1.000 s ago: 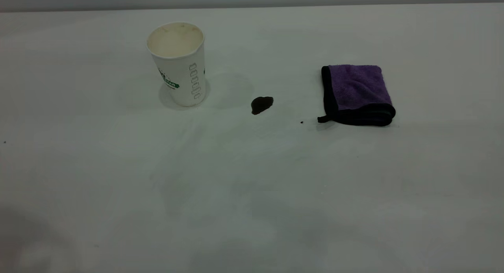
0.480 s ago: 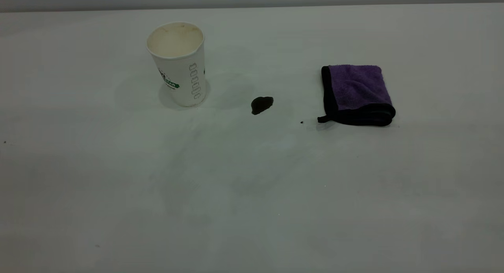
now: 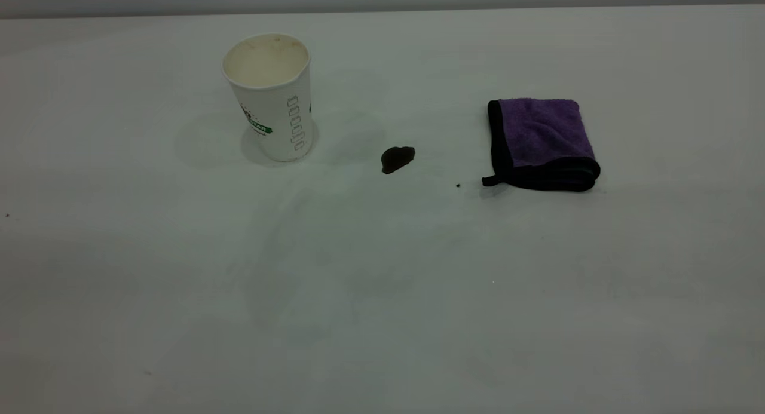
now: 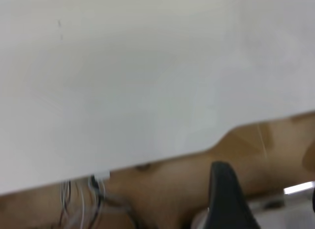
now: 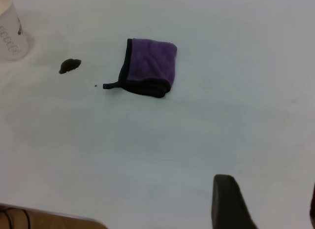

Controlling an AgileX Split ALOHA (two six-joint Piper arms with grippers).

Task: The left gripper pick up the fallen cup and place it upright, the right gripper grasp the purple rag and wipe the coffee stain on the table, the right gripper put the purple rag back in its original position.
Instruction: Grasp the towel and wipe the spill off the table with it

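One cup stands upright, seemingly empty; gripper fingers stand apart.

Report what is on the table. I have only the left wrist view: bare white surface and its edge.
Observer: The cup stands upright at the exterior view's left, mouth up.
Operator: Give me the stain.
Observer: The coffee stain lies unwiped on the table, between the cup and the purple rag, touching neither.
Operator: Now the rag.
Observer: It lies folded flat with nothing on it; the right gripper hangs open, well short of it.
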